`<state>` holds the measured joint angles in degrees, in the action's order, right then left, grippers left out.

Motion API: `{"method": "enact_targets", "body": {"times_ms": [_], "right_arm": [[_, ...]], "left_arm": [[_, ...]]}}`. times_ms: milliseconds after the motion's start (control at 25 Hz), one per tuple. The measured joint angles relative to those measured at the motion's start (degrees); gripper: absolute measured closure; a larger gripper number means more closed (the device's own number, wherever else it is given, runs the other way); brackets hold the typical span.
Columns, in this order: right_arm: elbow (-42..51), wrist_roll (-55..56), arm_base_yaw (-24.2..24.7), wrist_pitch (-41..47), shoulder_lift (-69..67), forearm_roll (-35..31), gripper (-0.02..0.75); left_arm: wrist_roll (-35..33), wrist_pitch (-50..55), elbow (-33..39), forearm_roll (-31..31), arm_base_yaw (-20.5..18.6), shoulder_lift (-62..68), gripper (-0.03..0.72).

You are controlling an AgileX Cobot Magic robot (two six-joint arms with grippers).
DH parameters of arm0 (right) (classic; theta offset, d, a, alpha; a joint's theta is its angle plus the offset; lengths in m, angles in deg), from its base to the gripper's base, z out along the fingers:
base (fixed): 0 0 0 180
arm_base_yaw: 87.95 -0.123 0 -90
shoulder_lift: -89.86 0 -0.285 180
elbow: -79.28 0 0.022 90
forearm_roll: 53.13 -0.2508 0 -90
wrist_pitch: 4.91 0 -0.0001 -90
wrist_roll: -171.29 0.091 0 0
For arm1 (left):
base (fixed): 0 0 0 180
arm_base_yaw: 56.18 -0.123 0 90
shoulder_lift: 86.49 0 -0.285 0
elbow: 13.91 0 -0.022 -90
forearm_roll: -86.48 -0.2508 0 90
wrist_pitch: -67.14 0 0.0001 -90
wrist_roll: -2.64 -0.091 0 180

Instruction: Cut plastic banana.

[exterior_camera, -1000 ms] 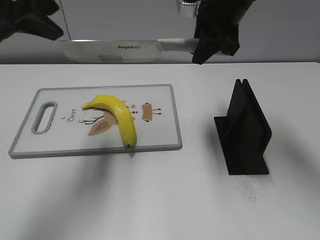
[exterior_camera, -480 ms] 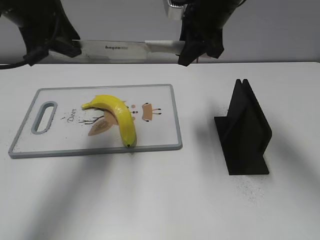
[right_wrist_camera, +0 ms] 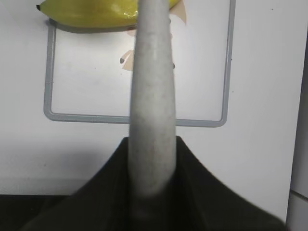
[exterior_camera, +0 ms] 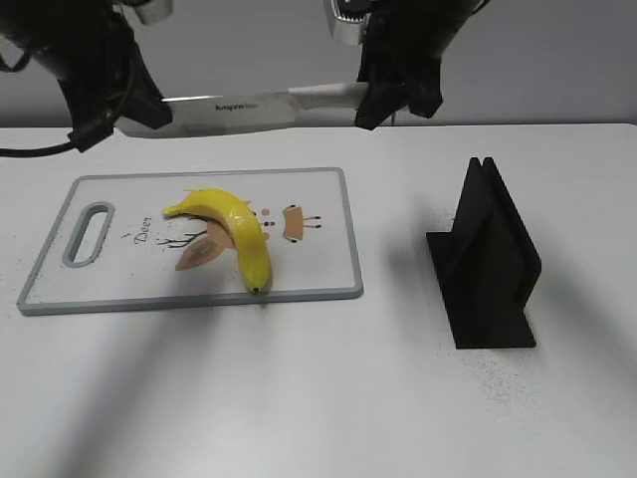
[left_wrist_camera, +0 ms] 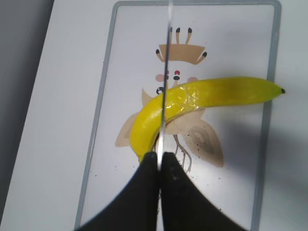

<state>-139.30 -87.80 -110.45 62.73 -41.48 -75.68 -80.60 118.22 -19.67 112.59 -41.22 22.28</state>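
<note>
White table (exterior_camera: 299, 398): whole yellow banana (exterior_camera: 237, 227), taped mid-length, laid on cutting board (exterior_camera: 328, 199). Knife (exterior_camera: 249, 108) is clamped by both left gripper (left_wrist_camera: 159, 161) and right gripper (right_wrist_camera: 153, 159).

My left gripper (exterior_camera: 139, 105) is matte black all over, a blocky, angular housing with no markings that I can make out. A thin black cable (exterior_camera: 35, 151) trails from it toward the left edge, and a small pale silver-grey cap (exterior_camera: 151, 10) sits on top of the arm. Up close, my left fingers (left_wrist_camera: 175, 192) are smooth black wedges that taper to blunt tips. My right gripper (exterior_camera: 373, 100) is the same matte black, chunkier, with a shiny metal collar (exterior_camera: 343, 22) at its top. My right fingers (right_wrist_camera: 202, 192) are dull black and broaden toward the wrist.
</note>
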Motion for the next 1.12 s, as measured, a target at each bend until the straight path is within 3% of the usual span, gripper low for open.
{"method": "enact_targets", "body": {"times_ms": [280,520,840,1120], "right_arm": [[-1.01,0.08,0.10,-3.14,-6.84,3.98,0.549],[-1.27,1.06,0.34,-2.70,-15.53,4.93,0.549],[-5.54,2.26,0.10,1.17,-16.05,4.80,0.549],[-10.86,6.61,-0.14,3.04,-11.01,4.81,0.536]], "left_arm": [[-0.31,-5.99,0.00,1.59,0.00,9.24,0.697],[0.60,-5.22,-0.97,3.28,0.00,20.28,0.697],[1.53,-4.15,-0.65,2.39,0.00,18.18,0.697],[1.90,-4.73,-0.41,-0.03,-0.11,7.71,0.697]]}}
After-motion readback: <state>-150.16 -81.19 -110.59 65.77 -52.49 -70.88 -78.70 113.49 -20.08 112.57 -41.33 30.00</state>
